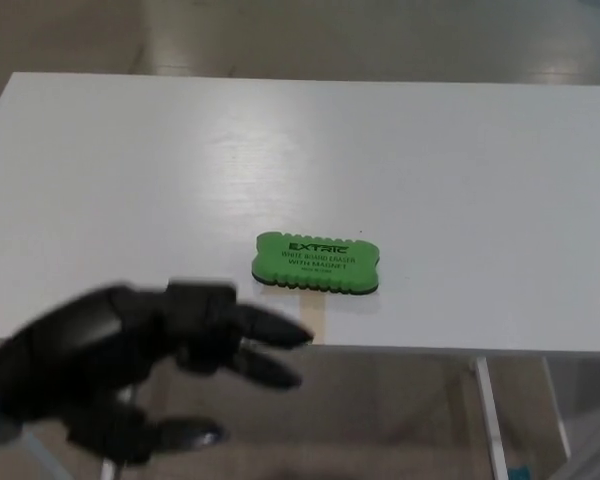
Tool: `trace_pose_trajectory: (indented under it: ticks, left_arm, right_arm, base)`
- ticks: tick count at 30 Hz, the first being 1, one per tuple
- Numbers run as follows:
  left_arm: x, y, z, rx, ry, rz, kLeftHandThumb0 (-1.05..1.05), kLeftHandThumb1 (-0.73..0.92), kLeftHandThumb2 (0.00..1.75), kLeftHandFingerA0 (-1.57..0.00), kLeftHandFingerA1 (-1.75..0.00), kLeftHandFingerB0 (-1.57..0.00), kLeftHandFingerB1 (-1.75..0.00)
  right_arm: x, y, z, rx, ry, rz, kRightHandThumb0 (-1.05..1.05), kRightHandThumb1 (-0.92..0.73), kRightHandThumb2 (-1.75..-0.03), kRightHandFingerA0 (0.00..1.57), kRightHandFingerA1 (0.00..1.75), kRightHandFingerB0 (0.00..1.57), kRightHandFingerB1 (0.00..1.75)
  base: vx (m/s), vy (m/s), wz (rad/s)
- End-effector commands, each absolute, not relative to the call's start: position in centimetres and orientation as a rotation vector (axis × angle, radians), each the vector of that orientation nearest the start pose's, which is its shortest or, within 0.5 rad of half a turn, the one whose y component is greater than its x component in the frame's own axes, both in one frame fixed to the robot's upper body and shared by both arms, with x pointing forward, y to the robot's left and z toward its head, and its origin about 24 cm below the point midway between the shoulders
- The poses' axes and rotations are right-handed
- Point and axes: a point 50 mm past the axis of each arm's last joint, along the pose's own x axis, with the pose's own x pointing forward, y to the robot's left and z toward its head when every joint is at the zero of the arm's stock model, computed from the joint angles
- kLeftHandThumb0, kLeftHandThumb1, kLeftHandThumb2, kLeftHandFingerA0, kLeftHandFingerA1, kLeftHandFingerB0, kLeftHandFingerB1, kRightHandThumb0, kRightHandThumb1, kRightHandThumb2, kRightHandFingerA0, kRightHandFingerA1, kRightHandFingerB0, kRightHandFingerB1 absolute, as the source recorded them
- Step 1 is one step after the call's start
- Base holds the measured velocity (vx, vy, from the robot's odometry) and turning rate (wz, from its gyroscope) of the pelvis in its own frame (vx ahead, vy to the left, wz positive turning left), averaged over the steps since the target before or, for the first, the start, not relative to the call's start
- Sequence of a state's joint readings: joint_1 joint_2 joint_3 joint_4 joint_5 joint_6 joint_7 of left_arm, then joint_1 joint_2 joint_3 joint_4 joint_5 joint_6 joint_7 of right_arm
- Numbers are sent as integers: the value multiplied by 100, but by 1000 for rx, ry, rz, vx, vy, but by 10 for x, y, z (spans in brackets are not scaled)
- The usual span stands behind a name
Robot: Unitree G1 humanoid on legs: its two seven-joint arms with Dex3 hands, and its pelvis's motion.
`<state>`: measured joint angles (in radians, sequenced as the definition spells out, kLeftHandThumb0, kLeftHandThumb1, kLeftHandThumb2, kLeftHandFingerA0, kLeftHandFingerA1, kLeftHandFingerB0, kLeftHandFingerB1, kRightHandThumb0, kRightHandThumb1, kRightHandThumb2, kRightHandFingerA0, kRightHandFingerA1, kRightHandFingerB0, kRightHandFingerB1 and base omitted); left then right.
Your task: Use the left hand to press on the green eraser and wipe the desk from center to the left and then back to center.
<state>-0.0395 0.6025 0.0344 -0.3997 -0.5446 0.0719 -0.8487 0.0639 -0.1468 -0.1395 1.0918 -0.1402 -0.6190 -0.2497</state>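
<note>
Green and scalloped along its long edges, the eraser (316, 264) lies flat on the white desk (160, 180), a little toward the desk's near edge from its middle, with black lettering on its top face. Nothing touches it. The robot's left hand (130, 360) is blurred and sits below and to the left of the eraser, over the desk's near edge, partly above the white surface and partly above the floor beyond it. Its fingers (270, 330) are spread apart and point to the right, passing below the eraser with bare desk between; the hand holds nothing. Just below the eraser a pale tan strip (312, 318) runs down to the desk's near edge.
</note>
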Motion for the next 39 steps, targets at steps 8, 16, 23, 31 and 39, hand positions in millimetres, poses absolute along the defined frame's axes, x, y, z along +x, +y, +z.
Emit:
trace_pose_trajectory:
  ticks: [8, 16, 23, 31, 39]
  left_arm:
    - [299, 123, 187, 196, -228, -861, -36, 69, 61, -64, -40, -54, -38]
    - [337, 87, 176, 124, -177, -680, -31, 78, 64, -84, -46, -68, -40]
    - [365, 62, 165, 154, -115, -598, -19, 82, 65, -92, -48, -80, -44]
    - [380, 48, 155, 62, -29, -524, -20, 82, 66, -97, -48, -93, -51]
    - [386, 64, 121, 13, 81, -362, -19, 81, 67, -101, -50, -96, -56]
  right_arm:
    - [133, -229, -115, -269, 463, -295, -45, -63, -91, 62, 63, 38, 49]
    - [133, -226, -114, -300, 448, -271, -44, -63, -91, 62, 63, 37, 49]
    - [131, -225, -114, -280, 445, -266, -45, -63, -91, 62, 63, 37, 49]
    - [132, -225, -114, -274, 440, -265, -45, -63, -91, 62, 63, 38, 49]
    - [129, -227, -114, -257, 448, -244, -47, -63, -91, 61, 62, 37, 49]
  base:
    - [0, 0, 0]
    - [0, 0, 0]
    - [0, 0, 0]
    - [0, 0, 0]
    - [0, 0, 0]
